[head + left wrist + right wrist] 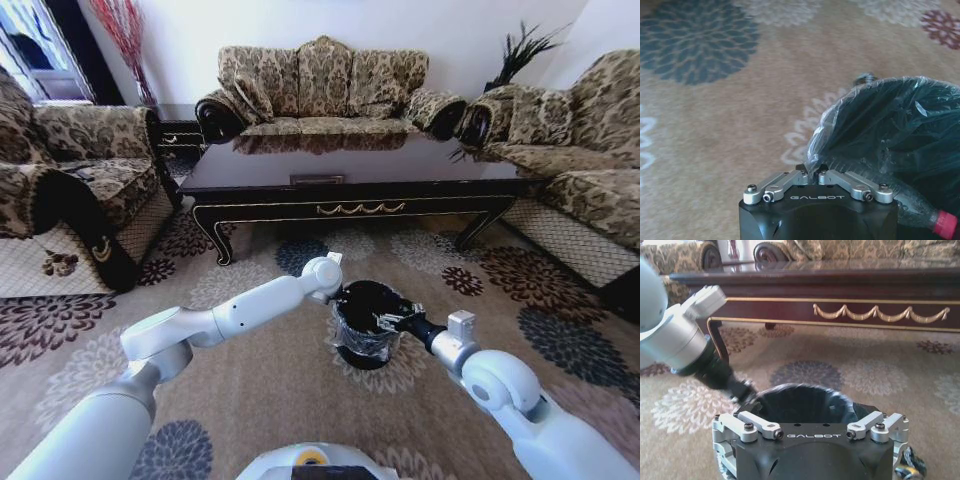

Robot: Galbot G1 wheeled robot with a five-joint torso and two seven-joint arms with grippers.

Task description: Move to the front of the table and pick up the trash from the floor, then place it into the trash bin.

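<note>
The small black round trash bin (365, 325) with a shiny clear plastic liner is held by the left gripper above the tan flower-patterned carpet floor (270, 390), a little way in front of the long low dark glossy table (350, 185) with gold scroll trim. The bin's open mouth points straight up. Brown patterned sofas (320, 85) stand around the table.

Both arms meet at the bin. The left gripper (812, 170) sits at the rim on the robot's left side, and in the left wrist view its silver fingers (790, 181) are pressed together, pinching the edge of the plastic liner. A slim clear tube with a red cap (932, 220) lies just beside that gripper, against the bin's wall. Its long axis runs slanted along the bin, with the red cap end pointing away from the fingers.

The right gripper (392, 320) hangs over the bin's mouth from the robot's right side. In the right wrist view its silver fingers (757, 426) are spread wide apart, and the black inside of the bin shows between them.
</note>
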